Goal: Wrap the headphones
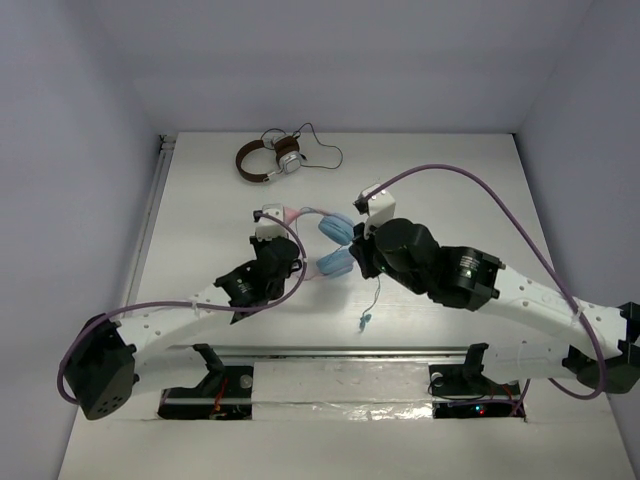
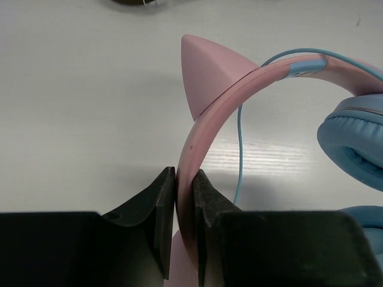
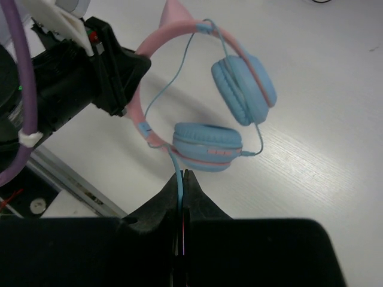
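Note:
The headphones (image 1: 325, 238) have a pink cat-ear headband (image 2: 222, 98), light blue ear cups (image 3: 244, 89) and a thin light blue cable (image 3: 179, 72). My left gripper (image 2: 184, 179) is shut on the headband just below a cat ear (image 2: 206, 69). My right gripper (image 3: 182, 179) is shut on the cable above the ear cups (image 3: 207, 144). In the top view the left gripper (image 1: 292, 252) and right gripper (image 1: 358, 252) flank the ear cups. The cable's free end (image 1: 364, 320) hangs down to the table. The cable loops across the headband.
Brown-and-white headphones (image 1: 268, 160) with a black cable (image 1: 325, 150) lie at the back of the white table (image 1: 450, 200). A metal rail (image 1: 340, 352) runs along the near edge. Grey walls stand on three sides.

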Motion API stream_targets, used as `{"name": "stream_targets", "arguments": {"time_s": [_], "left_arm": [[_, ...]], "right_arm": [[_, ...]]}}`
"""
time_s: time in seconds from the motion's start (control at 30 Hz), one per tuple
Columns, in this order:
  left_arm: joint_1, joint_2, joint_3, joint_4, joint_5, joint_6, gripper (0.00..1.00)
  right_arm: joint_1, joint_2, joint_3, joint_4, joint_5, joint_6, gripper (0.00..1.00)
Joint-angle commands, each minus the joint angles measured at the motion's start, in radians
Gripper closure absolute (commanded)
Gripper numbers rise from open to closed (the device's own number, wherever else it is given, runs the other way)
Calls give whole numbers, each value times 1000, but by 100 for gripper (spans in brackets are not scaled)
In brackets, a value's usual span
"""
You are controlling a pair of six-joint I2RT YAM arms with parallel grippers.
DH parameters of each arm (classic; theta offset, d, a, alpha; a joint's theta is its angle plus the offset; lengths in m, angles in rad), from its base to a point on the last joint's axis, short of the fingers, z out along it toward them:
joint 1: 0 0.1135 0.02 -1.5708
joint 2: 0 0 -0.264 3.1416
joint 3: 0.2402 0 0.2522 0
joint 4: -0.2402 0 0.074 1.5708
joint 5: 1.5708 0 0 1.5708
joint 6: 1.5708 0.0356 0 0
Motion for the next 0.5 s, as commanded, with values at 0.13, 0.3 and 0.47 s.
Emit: {"name": "stream_targets", "arguments": {"time_s": [0.13, 0.3, 0.47], "left_arm": [[-22, -101, -32, -9, 152, -81, 100], [-55, -169, -52, -72, 208, -107, 100], [-64, -245, -68, -111, 291, -114, 100]], "right_arm": [[9, 40, 41, 49, 193, -105, 100], [0, 78, 21, 136, 248, -180, 100], [-30, 98, -10, 214, 293, -224, 100]]}}
